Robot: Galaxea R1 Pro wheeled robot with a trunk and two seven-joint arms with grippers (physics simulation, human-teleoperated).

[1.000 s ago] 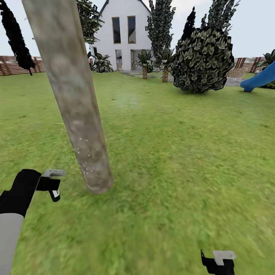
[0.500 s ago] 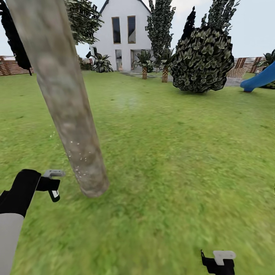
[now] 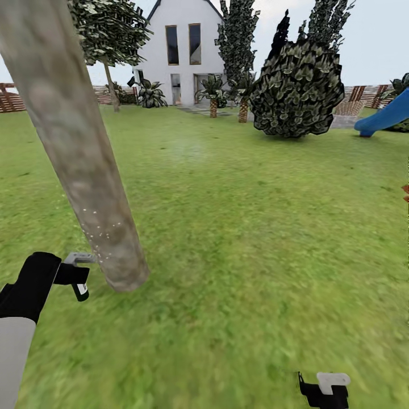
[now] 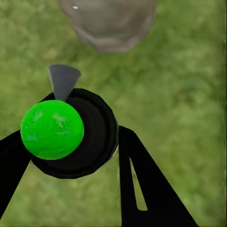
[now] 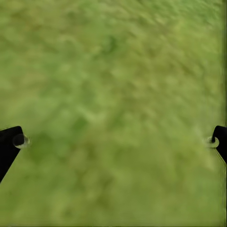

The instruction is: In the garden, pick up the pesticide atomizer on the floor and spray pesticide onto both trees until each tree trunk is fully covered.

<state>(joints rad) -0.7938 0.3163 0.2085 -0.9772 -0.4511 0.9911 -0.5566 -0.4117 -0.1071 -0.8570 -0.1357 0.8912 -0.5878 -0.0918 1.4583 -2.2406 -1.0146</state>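
Left hand (image 4: 101, 156) clamped on pesticide atomizer (image 4: 78, 135): dark round bottle, green ball on top, between both fingers. In head view, left hand (image 3: 79, 275) sits just beside base of tree trunk (image 3: 74, 147). Whitish pesticide specks (image 3: 102, 233) dot lower bark. Right hand (image 5: 113, 142) fingers wide apart, nothing between, over lawn (image 5: 113, 94). Beyond: round bush (image 3: 295, 85), white house (image 3: 184, 51), blue slide (image 3: 386, 116), fence (image 3: 363, 96).

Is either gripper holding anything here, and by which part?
The left gripper is shut on the pesticide atomizer, its fingers clamping the dark round body. The right gripper is open over grass, holding nothing.
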